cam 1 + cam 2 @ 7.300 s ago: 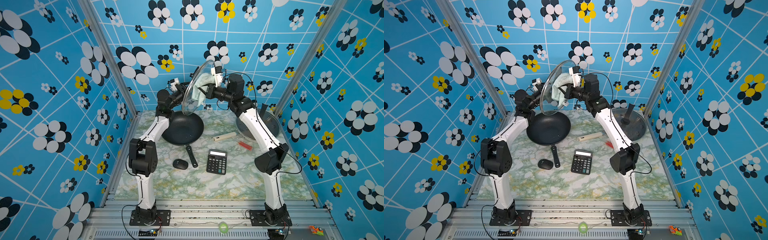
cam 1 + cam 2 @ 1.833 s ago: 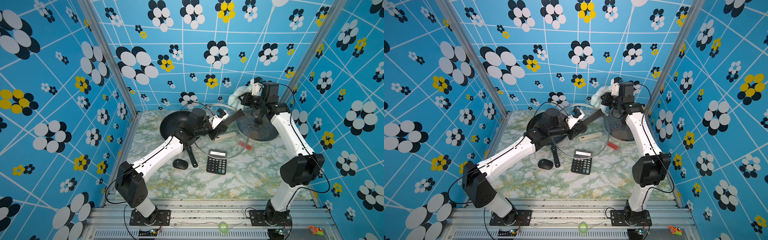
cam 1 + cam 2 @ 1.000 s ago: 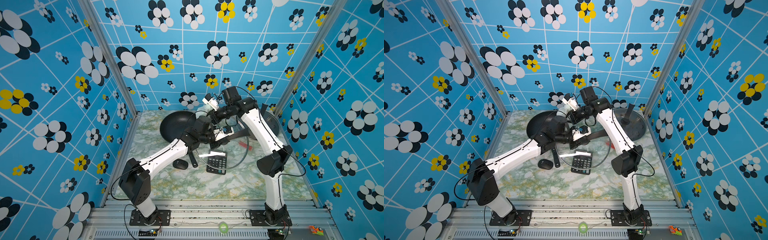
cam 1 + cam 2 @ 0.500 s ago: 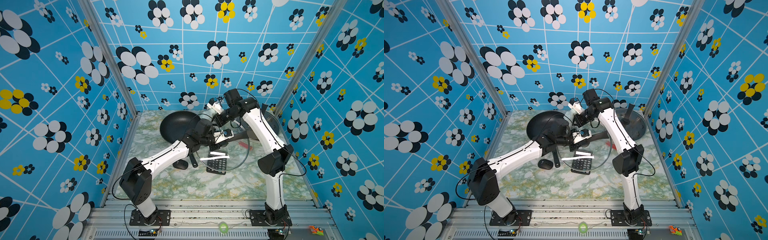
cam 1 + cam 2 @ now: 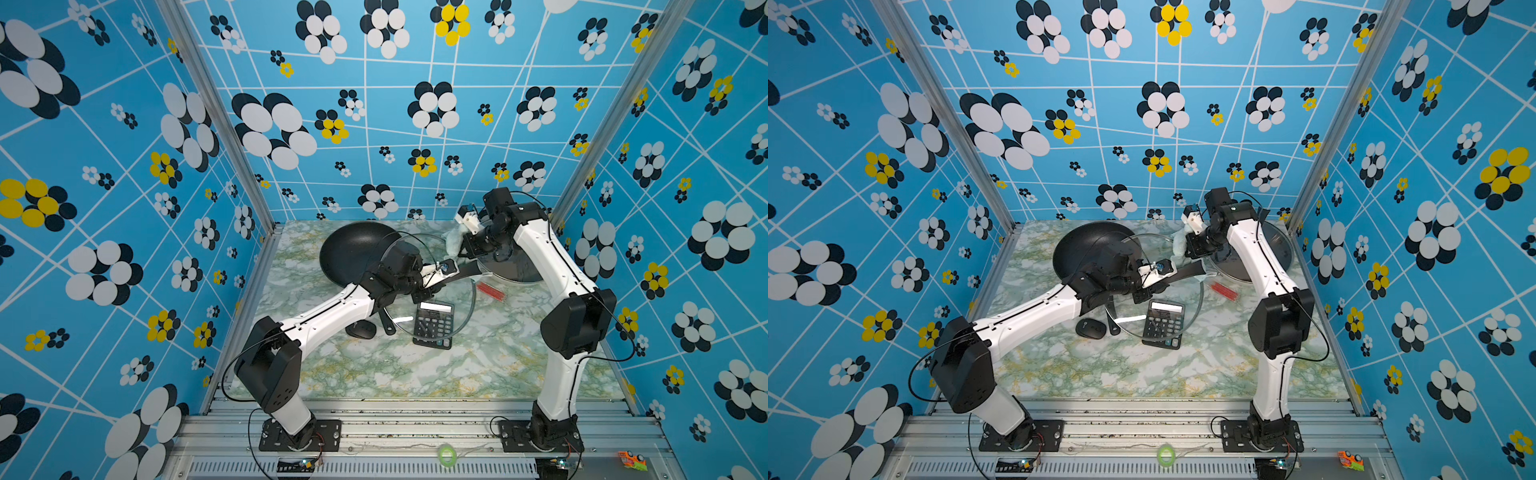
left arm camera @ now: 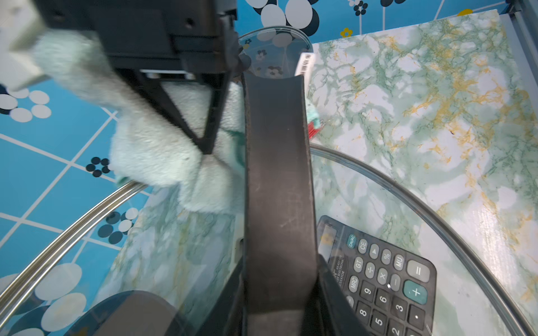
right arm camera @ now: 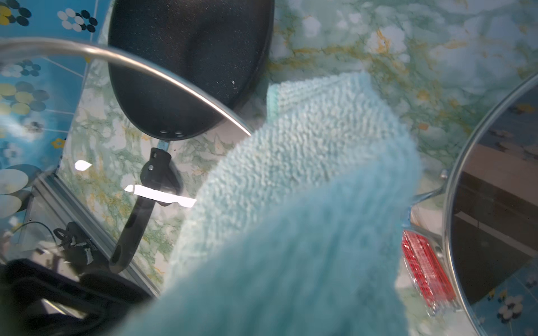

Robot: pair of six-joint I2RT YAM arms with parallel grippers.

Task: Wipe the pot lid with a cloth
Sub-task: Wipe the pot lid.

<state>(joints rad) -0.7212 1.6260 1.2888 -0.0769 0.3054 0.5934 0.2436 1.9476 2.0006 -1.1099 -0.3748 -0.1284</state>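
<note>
While the wiping step itself appears to be in hand, both top views show the left tool (image 5: 449, 270) partly closed and clamped on the black handle (image 5: 469, 269) of the glass pot lid (image 5: 467, 303), which hangs roughly level above the calculator (image 5: 434, 328), clear of the bench (image 5: 374, 374). The right tool (image 5: 1192, 251), pinched tight, holds the cloth (image 5: 1178, 244) bunched at the lid's far edge, away from the pan (image 5: 353, 249). Left wrist view: handle (image 6: 279, 189) runs straight out between the left tool's dark jaws; the right tool's fingers (image 6: 214, 113) converge on the cloth (image 6: 163, 157), which laps over the steel rim (image 6: 72, 232); calculator (image 6: 384, 276) keys read through the glass. Right wrist view: cloth (image 7: 305, 203) fills most of the frame and crosses the steel rim (image 7: 174, 79), pan (image 7: 189, 67) beyond it, a second lid (image 7: 495, 203) and a red packet (image 7: 425, 267) lying on the bench nearby. Whether the terry presses on the glass or only hovers at it, cannot tell. Judgement: cloth sits at the edge of a stroke. Next move calls for the right tool to bear down lightly and draw the cloth across the glass, skirting the handle, while the left tool holds firm so the lid does not tip.
</note>
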